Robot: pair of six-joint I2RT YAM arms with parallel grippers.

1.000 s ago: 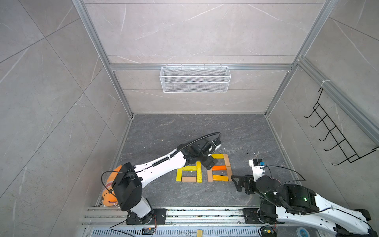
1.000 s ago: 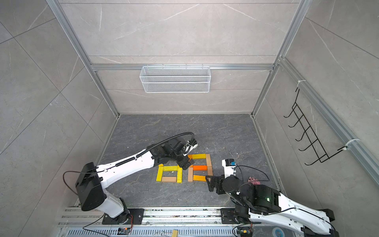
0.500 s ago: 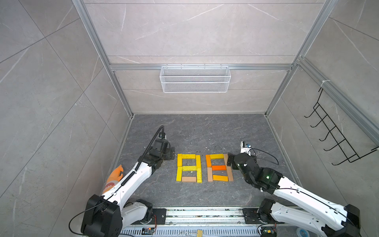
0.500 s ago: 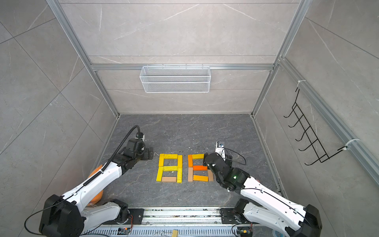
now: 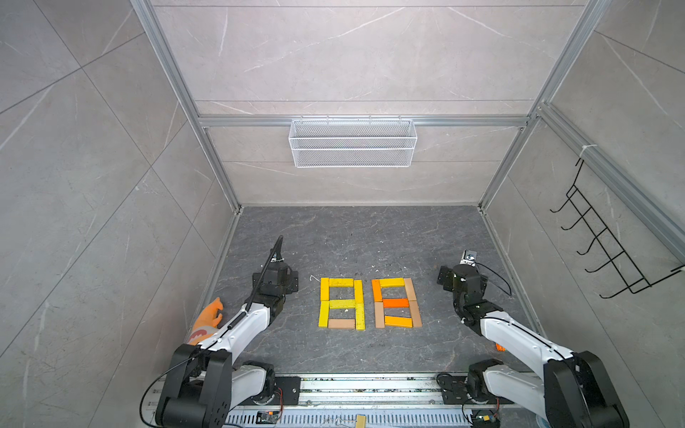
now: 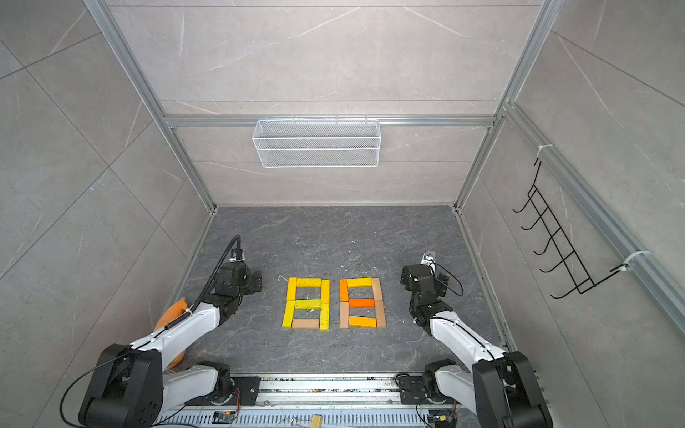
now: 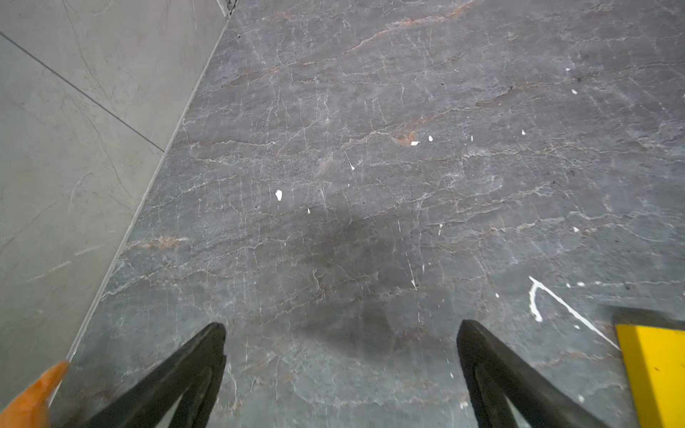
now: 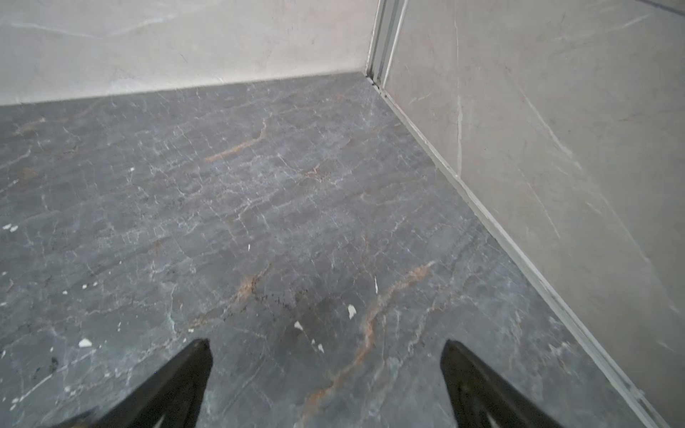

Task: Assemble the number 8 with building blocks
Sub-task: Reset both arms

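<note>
The left arm, which covered the blocks [image 5: 341,304] a second ago, is now off to the side. The left end effector [image 7: 341,326] and the right end effector [image 8: 326,342] are both spread wide and hold nothing. The blocks lie as two closed eights side by side at the front middle of the worktop [image 5: 352,241], so the task looks finished. Each end effector sits near its own side wall, with the fish toy [image 5: 207,320] to the left of the left one. Bare worktop separates them from the eights and runs on to the back wall.
</note>
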